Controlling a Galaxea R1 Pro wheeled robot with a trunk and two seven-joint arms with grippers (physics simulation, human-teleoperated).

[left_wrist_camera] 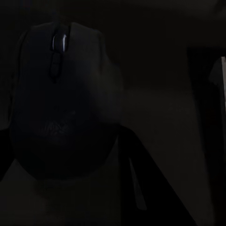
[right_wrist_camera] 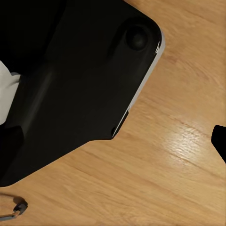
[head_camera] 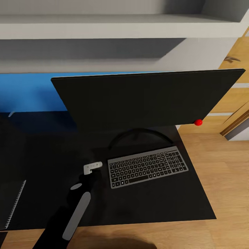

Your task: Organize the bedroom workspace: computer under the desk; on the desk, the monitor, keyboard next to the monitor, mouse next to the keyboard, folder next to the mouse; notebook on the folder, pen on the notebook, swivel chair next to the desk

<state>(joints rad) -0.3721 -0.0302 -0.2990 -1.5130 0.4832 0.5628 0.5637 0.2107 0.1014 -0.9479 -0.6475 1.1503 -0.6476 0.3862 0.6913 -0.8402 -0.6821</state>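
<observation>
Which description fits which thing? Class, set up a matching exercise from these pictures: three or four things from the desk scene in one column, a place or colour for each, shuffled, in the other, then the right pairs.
Things:
1. monitor
2. keyboard
3. notebook
4. mouse

Descriptions:
A. at the desk's left edge in the head view, spiral binding showing
B. wide black screen with a red dot at a lower corner
C. dark and rounded, close up in the left wrist view
D. silver-grey frame, black keys, lying in front of the curved stand

Pairs: 1-B, 2-D, 3-A, 4-C
</observation>
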